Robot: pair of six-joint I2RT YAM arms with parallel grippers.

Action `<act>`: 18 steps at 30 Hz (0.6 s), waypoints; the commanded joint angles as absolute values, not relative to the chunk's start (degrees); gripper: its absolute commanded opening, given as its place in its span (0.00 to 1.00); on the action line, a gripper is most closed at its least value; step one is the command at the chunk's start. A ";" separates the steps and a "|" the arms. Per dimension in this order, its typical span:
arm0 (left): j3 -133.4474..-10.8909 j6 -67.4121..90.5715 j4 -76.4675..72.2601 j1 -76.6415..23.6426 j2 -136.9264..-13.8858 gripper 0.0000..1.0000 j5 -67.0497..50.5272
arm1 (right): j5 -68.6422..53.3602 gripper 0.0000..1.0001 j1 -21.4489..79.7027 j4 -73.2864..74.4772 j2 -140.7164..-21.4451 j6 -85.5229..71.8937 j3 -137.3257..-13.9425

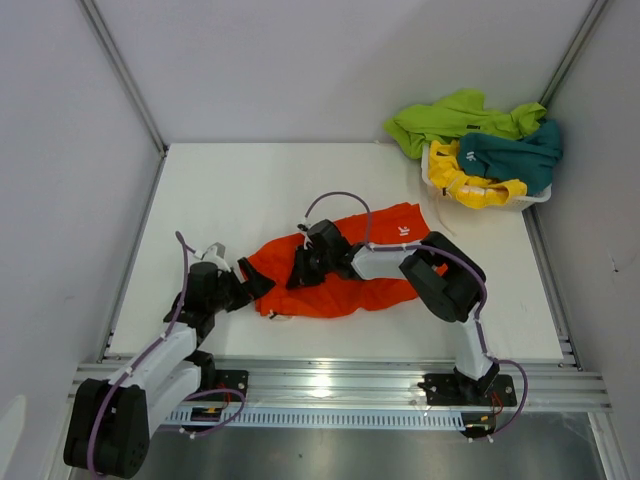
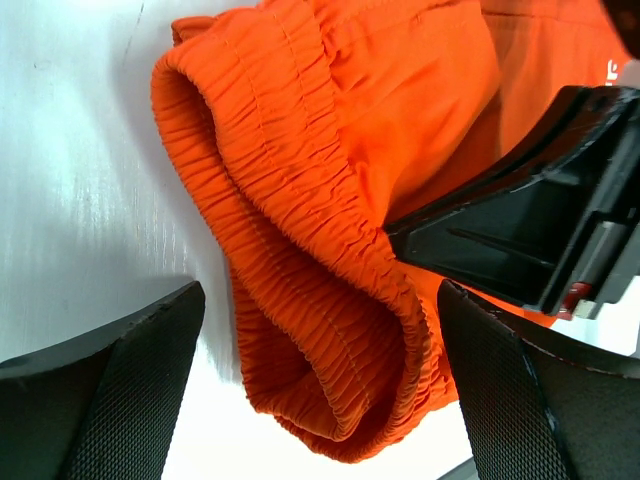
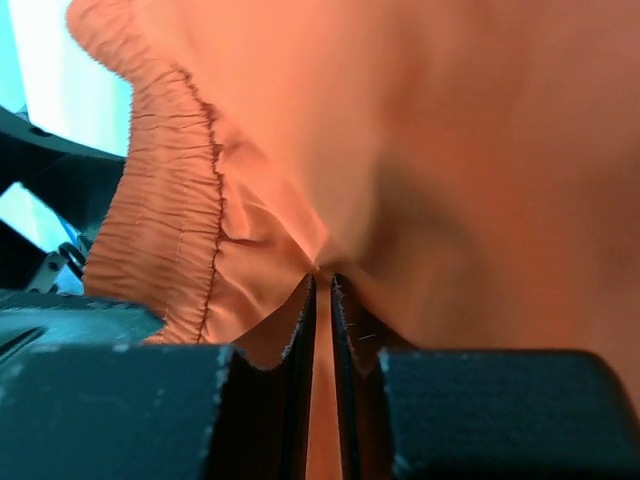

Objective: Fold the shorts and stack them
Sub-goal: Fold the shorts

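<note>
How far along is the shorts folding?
Done: no stack visible yet. In hand: orange shorts spread on the table, right end effector pinching the fabric, left end effector open around the waistband. Left: green shorts, teal shorts, yellow shorts heaped at the basket.

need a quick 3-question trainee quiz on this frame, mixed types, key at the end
1. Multiple choice: which gripper pinches the orange shorts? A) left gripper B) right gripper C) both
2. True or false: the left gripper is shut on the elastic waistband.
3. Short answer: which colours of shorts are piled at the white basket?
Key: 1 B, its fingers are closed on a fold of the fabric. 2 false, its jaws stand open on either side of the waistband. 3 green shorts, teal shorts, yellow shorts.
</note>
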State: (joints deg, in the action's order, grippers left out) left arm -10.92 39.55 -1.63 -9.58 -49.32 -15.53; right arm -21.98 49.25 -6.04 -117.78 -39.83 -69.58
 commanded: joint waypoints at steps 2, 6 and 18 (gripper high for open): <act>-9.67 39.55 -6.15 -9.40 -50.27 0.99 -16.44 | -23.29 0.12 48.69 -10.02 -119.53 -41.40 -70.06; -9.05 40.16 -7.56 -9.40 -51.32 0.99 -15.82 | -23.82 0.11 48.69 -12.03 -119.88 -42.10 -69.08; -8.17 43.33 -11.52 -9.40 -52.56 0.99 -8.10 | -24.70 0.09 49.13 -13.80 -119.80 -42.80 -68.12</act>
State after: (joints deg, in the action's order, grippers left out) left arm -9.13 42.15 -11.53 -9.58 -53.41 -12.75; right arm -23.90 48.86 -11.20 -119.35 -42.33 -68.55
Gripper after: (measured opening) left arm 0.993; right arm 0.096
